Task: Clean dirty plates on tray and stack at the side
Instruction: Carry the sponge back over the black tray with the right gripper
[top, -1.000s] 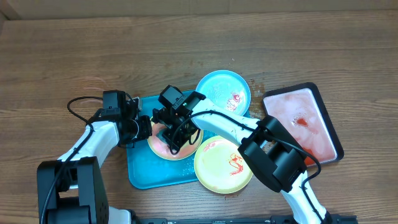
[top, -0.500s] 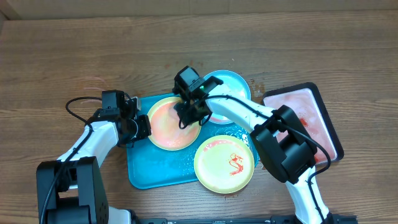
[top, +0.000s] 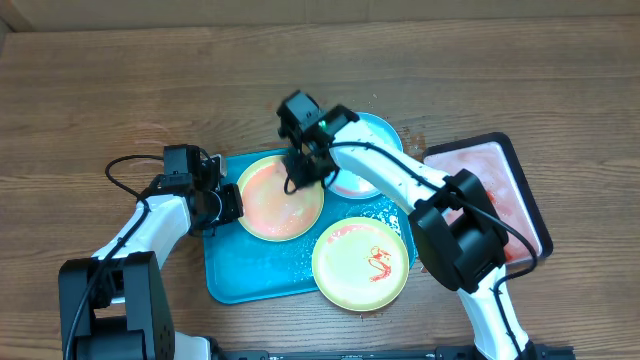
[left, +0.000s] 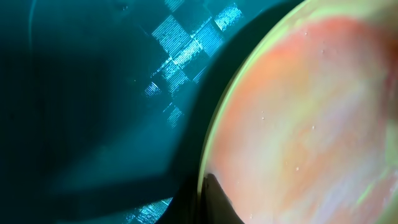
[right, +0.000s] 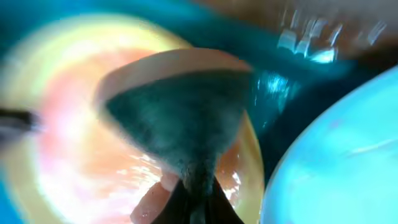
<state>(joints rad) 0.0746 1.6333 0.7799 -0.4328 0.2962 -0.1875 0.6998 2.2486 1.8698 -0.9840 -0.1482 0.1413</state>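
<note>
Turquoise-blue rectangular plastic tray (top: 222, 272): checkered sheen. Pale yellow-green round plastic plate (top: 270, 200), tray's far left: orange-pink film. Second yellow-green plate (top: 360, 264), near right corner: red squiggle. Light blue round plate (top: 385, 135): pinkish smear. Grey-green sponge (right: 180, 118), tan-backed. Table (top: 150, 80): brown wood-grain.

Three round plates are lying in view: one orange-smeared yellow-green plate (top: 280, 197), one yellow-green plate with a red mark (top: 360, 264), and one light blue plate (top: 385, 135). Two trays are sitting on the one desk (top: 120, 80): one turquoise tray (top: 225, 270) and one black-rimmed tray (top: 465, 170). Two robot arms are reaching in, one left arm (top: 150, 225) and one right arm (top: 400, 180). One scrubbing sponge (right: 180, 118) is showing.
</note>
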